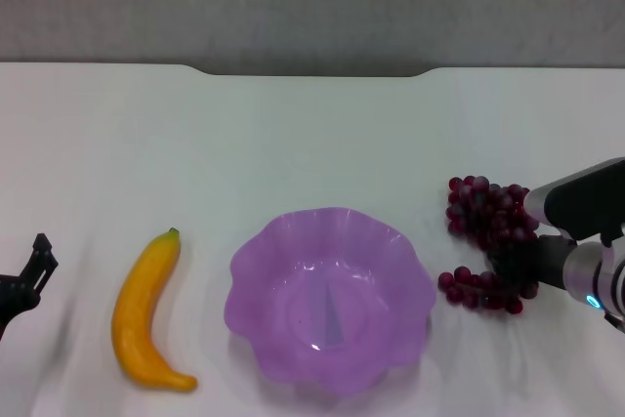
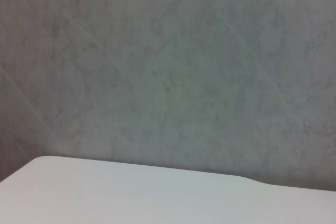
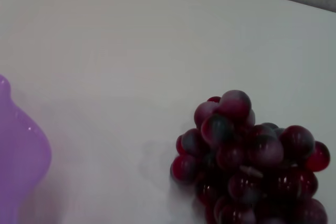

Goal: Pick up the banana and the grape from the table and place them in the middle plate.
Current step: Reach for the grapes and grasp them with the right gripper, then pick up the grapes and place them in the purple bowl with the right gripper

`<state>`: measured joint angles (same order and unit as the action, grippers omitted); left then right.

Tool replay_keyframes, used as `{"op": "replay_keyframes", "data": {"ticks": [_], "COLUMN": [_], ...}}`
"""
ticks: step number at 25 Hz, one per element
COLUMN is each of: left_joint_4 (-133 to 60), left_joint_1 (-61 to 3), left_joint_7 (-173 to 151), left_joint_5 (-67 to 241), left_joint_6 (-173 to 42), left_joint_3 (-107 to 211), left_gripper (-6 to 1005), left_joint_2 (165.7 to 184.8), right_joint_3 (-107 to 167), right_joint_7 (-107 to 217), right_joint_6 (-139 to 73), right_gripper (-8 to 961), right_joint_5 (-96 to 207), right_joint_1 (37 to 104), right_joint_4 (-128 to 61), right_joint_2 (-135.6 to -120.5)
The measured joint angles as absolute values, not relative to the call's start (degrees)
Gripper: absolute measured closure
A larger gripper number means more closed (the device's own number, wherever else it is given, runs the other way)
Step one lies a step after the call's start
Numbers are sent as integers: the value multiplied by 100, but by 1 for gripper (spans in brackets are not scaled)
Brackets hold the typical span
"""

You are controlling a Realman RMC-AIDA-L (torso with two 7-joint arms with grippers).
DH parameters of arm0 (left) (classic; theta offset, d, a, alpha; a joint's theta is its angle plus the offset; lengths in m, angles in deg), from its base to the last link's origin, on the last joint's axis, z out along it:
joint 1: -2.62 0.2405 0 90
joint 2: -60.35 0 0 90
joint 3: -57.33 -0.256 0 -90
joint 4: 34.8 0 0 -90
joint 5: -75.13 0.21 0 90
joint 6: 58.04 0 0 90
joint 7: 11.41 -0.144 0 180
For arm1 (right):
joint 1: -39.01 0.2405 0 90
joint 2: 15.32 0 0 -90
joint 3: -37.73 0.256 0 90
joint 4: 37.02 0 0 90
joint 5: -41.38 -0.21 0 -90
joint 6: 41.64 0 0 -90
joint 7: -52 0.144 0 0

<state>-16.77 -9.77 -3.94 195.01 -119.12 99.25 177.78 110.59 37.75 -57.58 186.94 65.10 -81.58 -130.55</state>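
My right tool (image 1: pixel 516 263) down on grape bunch (image 1: pixel 485 212) for pickup, finger state unclear; left tool (image 1: pixel 27 278) idle beside banana (image 1: pixel 146 312).

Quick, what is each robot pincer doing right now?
Left pincer: at the table's left edge beside the banana, holding nothing; open or closed cannot be told.
Right pincer: over the grape; grip cannot be told.

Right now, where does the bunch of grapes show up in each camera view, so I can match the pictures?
Head view: the grape lies on the table, right of the middle plate, with the right gripper over it.
Left wrist view: not in it; only the table's notched edge and the wall.
Right wrist view: it fills the lower right corner.
Shared landmark: the notch in the table's far edge.
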Motion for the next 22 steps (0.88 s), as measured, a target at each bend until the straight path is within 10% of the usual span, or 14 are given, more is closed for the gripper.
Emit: {"op": "replay_keyframes", "data": {"ticks": [22], "left_joint_4": [-1670], "left_joint_1": [-960], "left_joint_7": [-394], "left_joint_5": [19501], "left_joint_6": [-11912], "left_joint_3": [9937], "left_gripper": [123], "left_joint_2": [17778], "right_joint_3": [11041], "right_joint_7": [3777], "right_joint_6": [-5572], "right_gripper": [738], "right_joint_5": [18692], "right_joint_1": [6432], "right_joint_4": [-8158], "right_joint_2": [-13054]}}
